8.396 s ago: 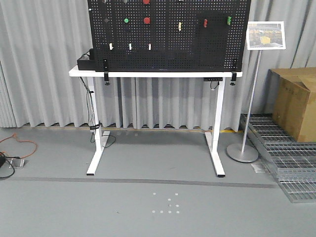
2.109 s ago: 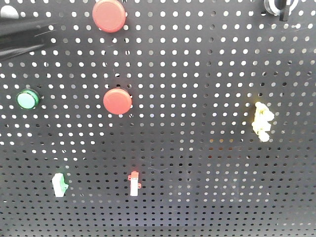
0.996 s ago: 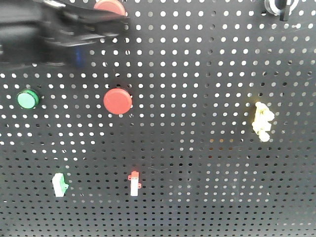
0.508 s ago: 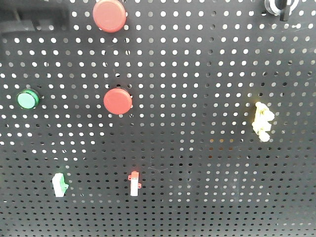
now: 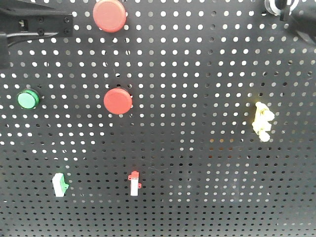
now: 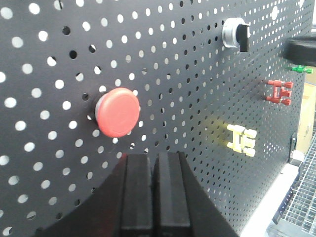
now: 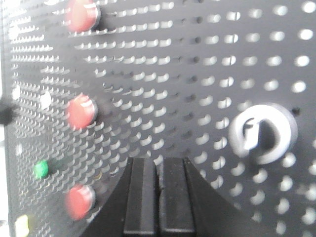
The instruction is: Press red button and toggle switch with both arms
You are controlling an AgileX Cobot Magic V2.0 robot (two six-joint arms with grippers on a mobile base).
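The red button [image 5: 109, 15] sits at the top of the black pegboard [image 5: 197, 74], with a smaller red one [image 5: 117, 100] below it. My left gripper [image 5: 69, 24] is to its left, apart from it. In the left wrist view the left gripper [image 6: 154, 158] is shut and empty, just below and right of the red button [image 6: 117, 112]. The toggle switch [image 5: 274, 5] is at the top right, partly hidden by my right gripper [image 5: 287, 16]. In the blurred right wrist view the right gripper [image 7: 158, 163] is shut and empty, below and left of the toggle switch [image 7: 261, 133].
The board also holds a green button [image 5: 27, 99], a yellow clip [image 5: 261, 121], a white red-tipped switch [image 5: 134, 182] and a white green-tipped switch [image 5: 59, 185]. The left wrist view shows a red clip [image 6: 279, 92] and the toggle switch [image 6: 236, 35] at the upper right.
A second ago my left arm covered the upper red button, then drew back left; now its tip stands left of the button. My right arm has come into view at the toggle switch.
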